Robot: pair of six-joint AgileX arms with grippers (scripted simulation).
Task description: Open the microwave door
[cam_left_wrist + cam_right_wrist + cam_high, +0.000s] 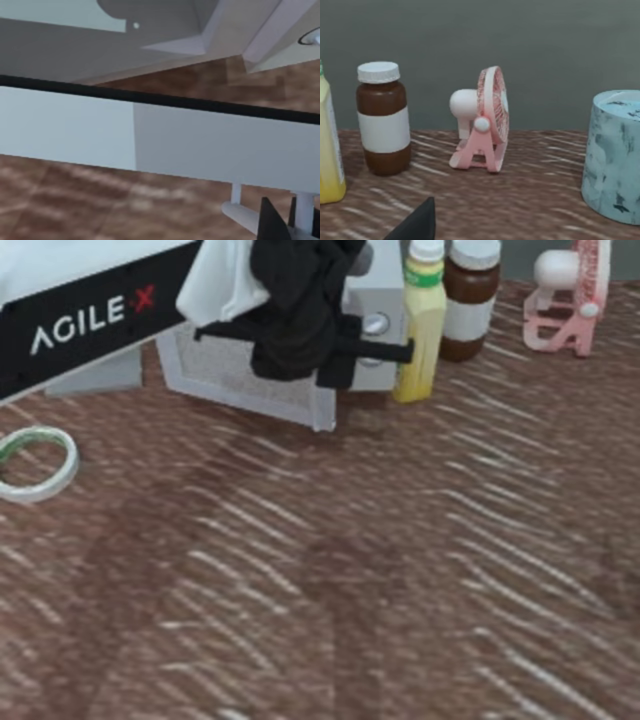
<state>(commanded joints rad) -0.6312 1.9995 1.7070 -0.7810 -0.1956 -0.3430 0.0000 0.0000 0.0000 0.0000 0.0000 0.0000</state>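
The microwave (378, 290) stands at the table's far edge, its two silver knobs (375, 323) facing front. The microwave door (240, 370), light grey with a speckled mesh window, is swung partly out, with its free edge (325, 412) forward of the body. My left gripper (340, 365) reaches in from the upper left and is shut on the door's white bar handle (242, 214); in the left wrist view its dark fingers (272, 225) straddle that bar below the door (225, 145). My right gripper (422, 222) is outside the top view and parked at the right.
A yellow bottle (420, 330) and a brown jar (470, 300) stand right beside the microwave. A pink fan (570, 300) is farther right, and a marbled pale-blue cylinder (615, 155) beyond it. A tape roll (35, 462) lies at the left edge near a grey stand (95, 375).
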